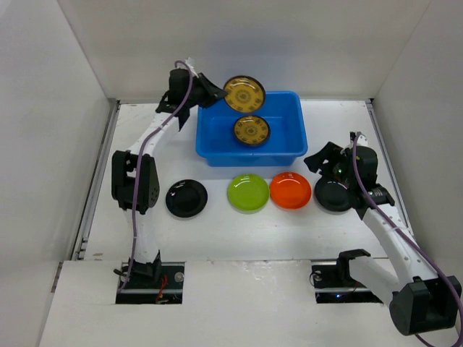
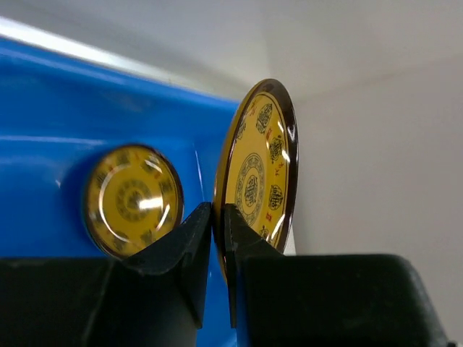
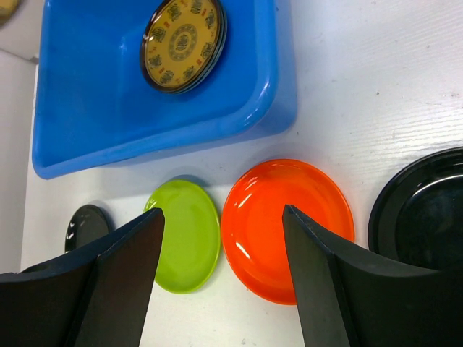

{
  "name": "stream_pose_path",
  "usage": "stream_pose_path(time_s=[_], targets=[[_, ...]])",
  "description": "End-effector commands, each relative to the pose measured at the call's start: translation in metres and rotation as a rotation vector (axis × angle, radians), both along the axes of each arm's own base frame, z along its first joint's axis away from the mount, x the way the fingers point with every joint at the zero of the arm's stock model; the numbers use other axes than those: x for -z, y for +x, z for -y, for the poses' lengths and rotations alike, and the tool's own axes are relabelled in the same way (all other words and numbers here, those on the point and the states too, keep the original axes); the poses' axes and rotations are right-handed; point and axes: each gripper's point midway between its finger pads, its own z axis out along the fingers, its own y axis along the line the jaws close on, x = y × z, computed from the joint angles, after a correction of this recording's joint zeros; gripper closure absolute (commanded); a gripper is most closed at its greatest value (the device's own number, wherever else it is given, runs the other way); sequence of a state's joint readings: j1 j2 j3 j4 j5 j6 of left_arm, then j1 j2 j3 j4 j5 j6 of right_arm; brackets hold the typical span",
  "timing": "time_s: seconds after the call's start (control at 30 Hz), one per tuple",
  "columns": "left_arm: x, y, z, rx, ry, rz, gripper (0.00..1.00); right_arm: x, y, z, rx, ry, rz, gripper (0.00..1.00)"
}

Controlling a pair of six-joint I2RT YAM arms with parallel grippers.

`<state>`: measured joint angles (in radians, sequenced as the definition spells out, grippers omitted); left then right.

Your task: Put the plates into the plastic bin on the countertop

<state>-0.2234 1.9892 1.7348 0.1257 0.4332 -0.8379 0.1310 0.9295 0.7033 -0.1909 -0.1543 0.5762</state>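
Left wrist: left jaws pinch a yellow-brown plate (image 2: 257, 173) edge-on over the blue bin (image 2: 65, 94); slipping, it could chip its twin (image 2: 132, 199). Right jaws gape empty.

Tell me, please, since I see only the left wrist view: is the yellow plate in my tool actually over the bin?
Observer: From above, the held plate shows its round face in the left tool, over the far rim of the bin.
Operator: Thanks. How many plates lie outside it?
Observer: Four, in a row on the counter in front of it: a black plate, a green plate, an orange plate and a second black plate.
Operator: And the other arm?
Observer: The right tool is open and empty, near the right end of that row.
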Motion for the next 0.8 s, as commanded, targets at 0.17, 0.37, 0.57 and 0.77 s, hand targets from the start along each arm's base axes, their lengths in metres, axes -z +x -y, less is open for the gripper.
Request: stream_pose_path(time_s=[0.17,0.37,0.57,0.77], targets=[[0.047,-0.008,0.045,0.125,0.123,-0.050,0.90,-0.013,-0.003,0.001,0.002,0.011,0.055,0.28],[0.089,0.003,0.046,0.112,0.186,-0.108,0.89,-0.010,-0.008,0.003,0.011,0.013,0.054,0.28],[0.119,0.003,0.051,0.127,0.253,-0.143,0.81,-0.007,-0.011,0.005,0.018,0.010,0.050,0.28],[0.093,0.005,0.053,0.122,0.258,-0.073,0.54,-0.006,-0.010,0.006,0.022,0.014,0.044,0.28]])
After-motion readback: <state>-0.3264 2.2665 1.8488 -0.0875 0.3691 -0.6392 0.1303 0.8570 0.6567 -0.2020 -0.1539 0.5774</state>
